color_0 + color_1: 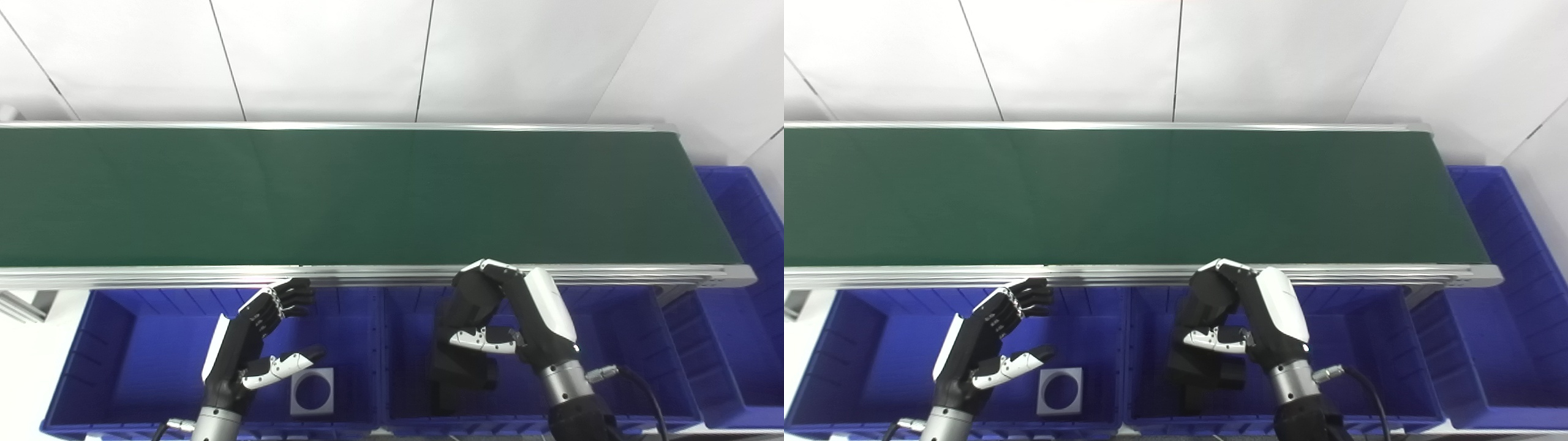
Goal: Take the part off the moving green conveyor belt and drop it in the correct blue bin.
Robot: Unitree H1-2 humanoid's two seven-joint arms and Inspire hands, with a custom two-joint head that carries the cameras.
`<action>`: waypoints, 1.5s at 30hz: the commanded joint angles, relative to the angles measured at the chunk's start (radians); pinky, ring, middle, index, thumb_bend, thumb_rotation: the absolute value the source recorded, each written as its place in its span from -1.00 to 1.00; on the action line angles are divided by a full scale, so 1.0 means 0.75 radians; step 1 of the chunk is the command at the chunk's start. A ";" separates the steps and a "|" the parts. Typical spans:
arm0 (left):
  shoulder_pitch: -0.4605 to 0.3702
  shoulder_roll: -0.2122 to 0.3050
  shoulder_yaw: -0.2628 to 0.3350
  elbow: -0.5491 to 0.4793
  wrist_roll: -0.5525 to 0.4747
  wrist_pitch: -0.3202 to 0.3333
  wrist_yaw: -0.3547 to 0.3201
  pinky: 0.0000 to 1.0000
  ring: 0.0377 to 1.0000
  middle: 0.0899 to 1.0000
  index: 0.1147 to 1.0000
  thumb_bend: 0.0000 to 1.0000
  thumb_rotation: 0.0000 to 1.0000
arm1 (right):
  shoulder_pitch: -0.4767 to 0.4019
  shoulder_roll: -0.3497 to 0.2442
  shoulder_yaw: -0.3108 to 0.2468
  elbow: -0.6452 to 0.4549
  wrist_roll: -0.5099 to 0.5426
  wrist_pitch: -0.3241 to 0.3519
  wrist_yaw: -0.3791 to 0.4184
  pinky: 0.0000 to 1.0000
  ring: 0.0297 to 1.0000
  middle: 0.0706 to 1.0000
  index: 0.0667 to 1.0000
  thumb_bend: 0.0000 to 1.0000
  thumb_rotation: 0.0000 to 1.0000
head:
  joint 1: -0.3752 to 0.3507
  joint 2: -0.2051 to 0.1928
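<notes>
The green conveyor belt (367,196) runs across the view and no part shows on it. My left hand (257,343) is open and empty, hovering over the left blue bin (110,343). A white square part with a round hole (313,392) lies in that bin, right of the hand. My right hand (508,318) is over the middle blue bin (612,349) with its fingers curled. A black part (460,373) sits right under its thumb, low in that bin. I cannot tell whether the hand touches it.
The belt's metal front rail (367,275) runs just above both hands. A third blue bin (747,306) stands at the belt's right end. A cable (637,380) trails from the right wrist.
</notes>
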 commanded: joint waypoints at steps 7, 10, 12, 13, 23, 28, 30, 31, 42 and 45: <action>0.003 0.006 0.011 -0.073 -0.017 -0.049 -0.017 0.27 0.34 0.36 0.36 0.62 -0.49 | -0.060 0.008 0.032 0.064 -0.111 0.095 0.082 -0.15 -0.14 -0.07 0.02 0.01 -1.00 | 0.001 -0.001; -0.002 0.008 0.012 -0.062 -0.032 -0.050 -0.026 0.29 0.36 0.37 0.36 0.61 -0.50 | -0.078 0.010 0.055 0.071 -0.142 0.159 0.144 -0.03 0.17 0.27 0.32 0.15 -0.96 | 0.000 -0.002; -0.005 0.007 0.014 -0.057 -0.032 -0.049 -0.026 0.29 0.36 0.36 0.36 0.62 -0.50 | -0.094 0.000 0.079 0.078 -0.186 0.193 0.182 0.12 0.38 0.52 0.55 0.24 -0.83 | 0.001 -0.003; -0.004 0.006 0.014 -0.057 -0.032 -0.047 -0.026 0.29 0.36 0.37 0.36 0.63 -0.49 | -0.100 -0.004 0.090 0.077 -0.205 0.211 0.203 0.21 0.48 0.60 0.61 0.27 -0.73 | 0.001 -0.003; -0.019 0.000 0.016 -0.048 -0.003 -0.049 -0.019 0.28 0.36 0.37 0.36 0.62 -0.47 | -0.145 -0.027 0.175 0.095 -0.348 0.342 0.348 0.54 0.83 0.85 0.82 0.46 -0.21 | 0.002 -0.012; -0.014 0.003 0.013 -0.050 0.007 -0.046 -0.020 0.29 0.36 0.36 0.36 0.63 -0.46 | -0.095 -0.022 0.155 0.051 -0.279 0.246 0.266 0.87 0.99 0.99 0.95 0.67 0.09 | 0.017 -0.012; -0.011 0.004 0.011 -0.055 0.015 -0.042 -0.019 0.29 0.37 0.37 0.37 0.63 -0.46 | -0.075 -0.018 0.138 0.047 -0.191 0.176 0.227 0.83 0.96 0.99 0.96 0.72 0.04 | 0.019 -0.012; -0.010 0.006 0.008 -0.058 0.024 -0.037 -0.019 0.29 0.37 0.37 0.37 0.63 -0.46 | -0.061 -0.016 0.129 0.040 -0.122 0.132 0.216 0.83 0.96 0.99 0.96 0.72 0.03 | 0.024 -0.012; -0.024 0.027 -0.021 -0.073 0.071 0.017 -0.031 0.38 0.46 0.46 0.45 0.61 -0.57 | 0.072 0.033 0.058 -0.024 0.341 -0.107 0.165 0.50 0.71 0.82 0.89 0.85 -0.04 | 0.055 -0.014; -0.024 0.028 -0.026 -0.073 0.066 0.019 -0.034 0.39 0.47 0.48 0.45 0.61 -0.57 | 0.103 0.057 0.029 -0.021 0.417 -0.167 0.136 0.50 0.71 0.79 0.88 0.85 -0.03 | 0.067 -0.014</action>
